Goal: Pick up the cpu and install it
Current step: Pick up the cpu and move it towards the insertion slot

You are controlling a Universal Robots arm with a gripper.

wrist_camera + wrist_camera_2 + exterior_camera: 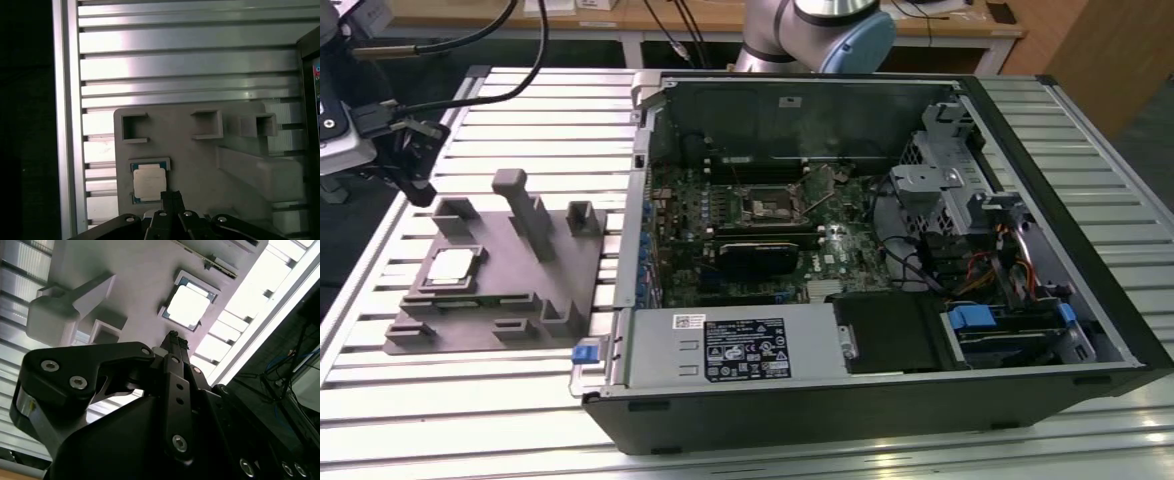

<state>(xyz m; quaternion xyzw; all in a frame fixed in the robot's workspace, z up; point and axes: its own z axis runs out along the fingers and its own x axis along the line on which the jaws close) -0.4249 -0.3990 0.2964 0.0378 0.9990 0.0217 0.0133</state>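
Note:
The cpu (451, 265), a thin square chip with a pale silvery top, lies flat in a recess of the grey plastic fixture (507, 300) at the exterior view's left. In both wrist views the cpu (187, 306) (148, 183) sits just beyond the fingertips. My gripper (418, 188) hangs above the fixture's far left corner, apart from the chip. Its fingers (173, 340) (171, 196) are pressed together and hold nothing. The black motherboard socket (767, 205) lies inside the open computer case (881, 400).
The fixture carries tall grey posts (527, 215) and blocks beside the chip. Both stand on a ribbed aluminium table (480, 400). The case walls, a drive cage (954, 165) and cables surround the motherboard. The arm's base (821, 30) rises behind the case.

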